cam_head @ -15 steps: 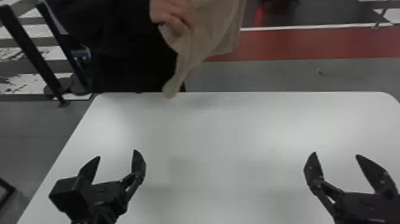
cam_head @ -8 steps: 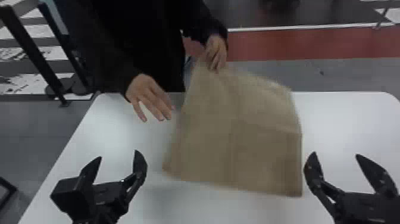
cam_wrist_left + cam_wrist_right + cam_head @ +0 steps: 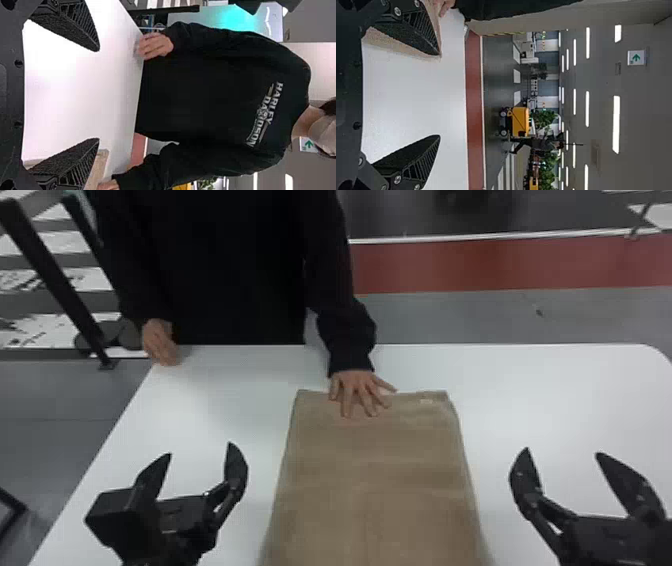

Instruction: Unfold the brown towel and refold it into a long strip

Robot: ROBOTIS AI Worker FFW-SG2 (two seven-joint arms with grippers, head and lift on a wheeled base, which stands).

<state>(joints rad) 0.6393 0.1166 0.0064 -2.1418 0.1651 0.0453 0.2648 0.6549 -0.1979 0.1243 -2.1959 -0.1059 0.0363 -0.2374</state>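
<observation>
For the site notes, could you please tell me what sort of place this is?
Probably a large indoor hall, perhaps industrial or for exhibitions: the ceiling has rows of strip lights, a green exit sign hangs there, and a yellow wheeled machine stands on the floor.

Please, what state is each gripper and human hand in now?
Left black gripper: open, empty.
Right black gripper: open, empty.
Person's left hand: spread open on brown cloth towel.
Person's right hand: resting on table edge.

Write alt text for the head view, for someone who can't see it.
The brown towel lies flat on a white table, between the robot's open left gripper and open right gripper. A person's hand rests on its far end.
</observation>
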